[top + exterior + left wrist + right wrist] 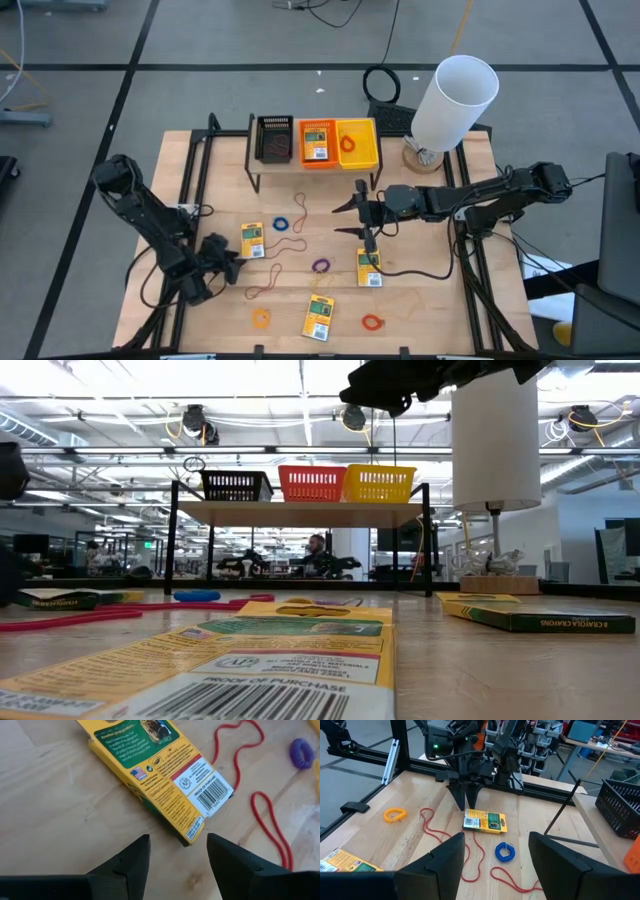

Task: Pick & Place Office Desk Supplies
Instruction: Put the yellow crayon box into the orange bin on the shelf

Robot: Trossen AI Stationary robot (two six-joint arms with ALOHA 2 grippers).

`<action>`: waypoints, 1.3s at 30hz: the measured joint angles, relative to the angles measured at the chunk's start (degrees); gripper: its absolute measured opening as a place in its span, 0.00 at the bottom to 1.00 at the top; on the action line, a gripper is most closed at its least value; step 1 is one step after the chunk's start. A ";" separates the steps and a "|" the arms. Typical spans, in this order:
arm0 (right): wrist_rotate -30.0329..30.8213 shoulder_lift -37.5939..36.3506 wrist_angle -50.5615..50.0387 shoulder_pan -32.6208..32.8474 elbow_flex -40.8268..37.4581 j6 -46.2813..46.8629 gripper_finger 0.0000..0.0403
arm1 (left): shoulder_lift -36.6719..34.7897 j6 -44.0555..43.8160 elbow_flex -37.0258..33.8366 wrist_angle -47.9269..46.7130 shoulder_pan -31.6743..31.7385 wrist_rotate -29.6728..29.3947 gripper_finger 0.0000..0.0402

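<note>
1. Left claw (232,263): fingers apart, empty, low over the bench at its left front, nose aimed at the nearest yellow pack (252,240).
2. That pack (165,770) lies flat just ahead of the open fingertips, not touched. Its long axis runs away from the claw at a slant, barcode end nearest, so the fingers face a corner and not a long side. My judgement: the wrist needs a turn before the jaws can straddle the narrow width.
3. Left arm is clearly the nearer one to this pack; the right claw is well apart from it.
4. Just beside the pack: a red rubber-band loop (270,820) strung out along one side, and farther off a small purple loop (301,754). The red loop could snag under a finger.
5. Right claw (352,217): fingers apart, empty, held above mid-bench, near a second pack (369,267) lying just in front of it.
6. Other supplies on the bench (430,310): a third pack (319,318) at the front edge, a blue loop (282,223), orange loops (261,318).
7. Far side: shelf with black bin (273,138), orange bin (316,144) already holding a pack, yellow bin (357,143) holding an orange loop. White cylinder (453,100) stands at the right rear.
</note>
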 joint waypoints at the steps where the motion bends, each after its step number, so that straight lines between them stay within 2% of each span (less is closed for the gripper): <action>1: 0.00 0.00 -0.02 0.00 0.00 0.00 0.52 | -0.02 0.94 0.01 0.50 0.56 0.13 0.47; 17: 0.00 0.00 -0.07 0.00 0.00 0.00 0.52 | -0.11 9.92 0.12 6.08 8.72 4.25 0.46; 20: -0.02 0.00 -0.05 0.00 0.00 0.08 0.52 | -0.17 13.25 0.10 5.83 10.32 6.83 0.33; 23: -0.01 0.00 -0.07 0.00 0.00 0.37 0.52 | -0.09 17.53 -0.01 6.56 11.18 7.67 0.09; 24: 0.00 0.00 -0.06 0.00 0.00 0.37 0.52 | -0.09 18.23 -0.01 7.18 11.29 7.61 0.05; 28: 0.00 0.00 -0.07 0.00 0.00 0.39 0.52 | -0.02 20.25 0.01 7.72 11.74 6.92 0.01; 39: 0.00 0.00 -0.07 0.00 0.00 0.31 0.52 | 0.07 28.01 -0.12 15.94 11.72 0.60 0.00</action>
